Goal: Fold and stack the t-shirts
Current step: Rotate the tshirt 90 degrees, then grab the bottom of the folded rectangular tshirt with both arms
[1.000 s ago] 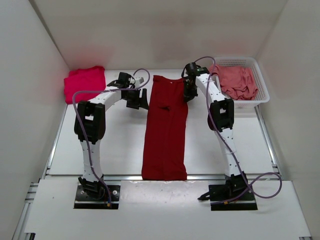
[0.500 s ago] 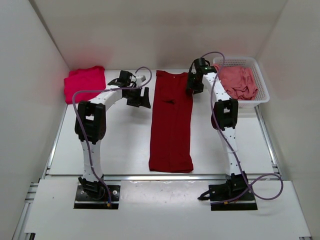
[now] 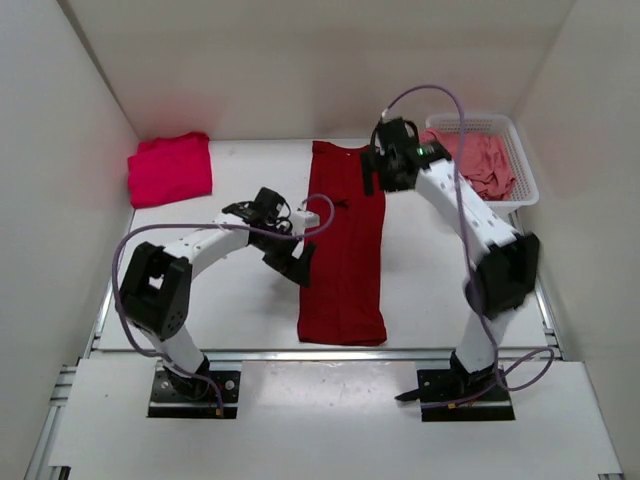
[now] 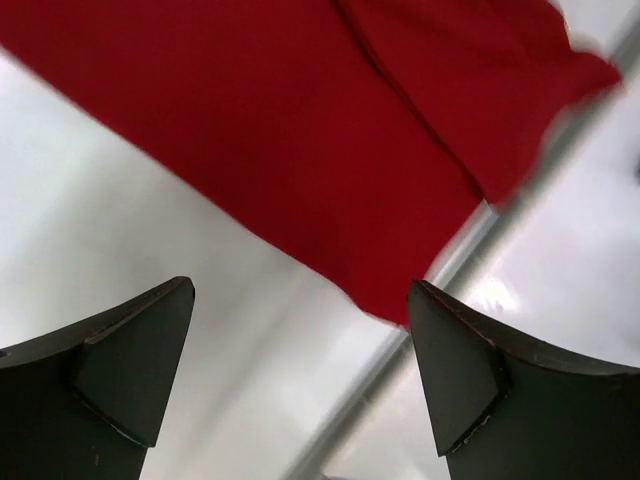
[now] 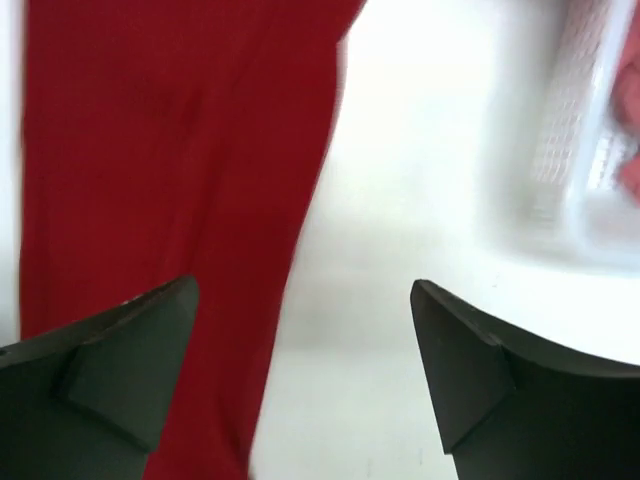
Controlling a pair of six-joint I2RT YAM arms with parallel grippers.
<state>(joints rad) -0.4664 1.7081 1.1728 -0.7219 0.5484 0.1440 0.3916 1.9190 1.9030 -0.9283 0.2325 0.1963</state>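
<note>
While the dark shirt (image 3: 343, 240) lies flat on the desk (image 3: 240, 310) as a long strip running near to far, the left fingers (image 3: 297, 265), wide apart, sit by its left edge low down, and the right fingers (image 3: 378, 176), also apart, hover by its far right corner.

Plain white walls (image 3: 300, 60) box in a white table (image 3: 430, 290); its near edge seems metal-railed, lighting even.

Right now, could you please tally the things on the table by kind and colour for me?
bright pinkish-red t-shirt: 1
dark crimson t-shirt: 1
salmon pink t-shirt: 1
white mesh basket: 1
Total: 4
</note>
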